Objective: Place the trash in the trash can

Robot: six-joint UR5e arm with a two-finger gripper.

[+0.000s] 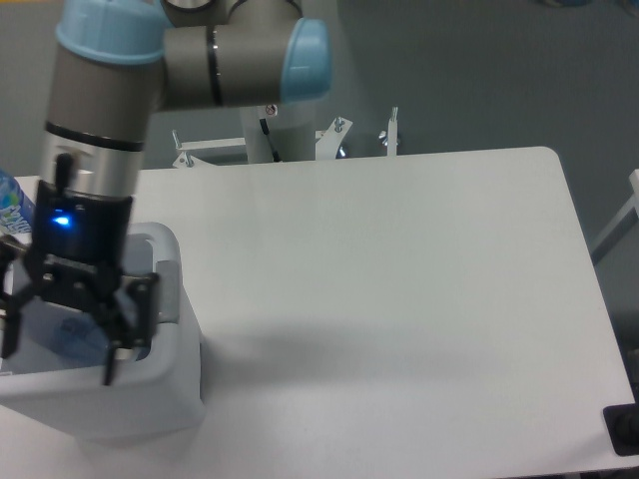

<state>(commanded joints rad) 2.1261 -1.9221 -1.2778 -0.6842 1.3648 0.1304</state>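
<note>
The white trash can [120, 404] stands at the table's lower left corner. My gripper [62, 347] hangs over its opening, open, fingers spread wide with nothing held between them. One dark fingertip [112, 367] sits near the can's front rim. Below the fingers, inside the can, a bluish patch shows that looks like the flattened clear bottle [78, 337]. The crumpled white wrapper is hidden by the gripper and the can's walls.
An upright blue-labelled bottle [9, 206] peeks in at the left edge behind the can. The white table [399, 289] stretches to the right. The arm's base [275, 125] and metal brackets stand behind the far edge.
</note>
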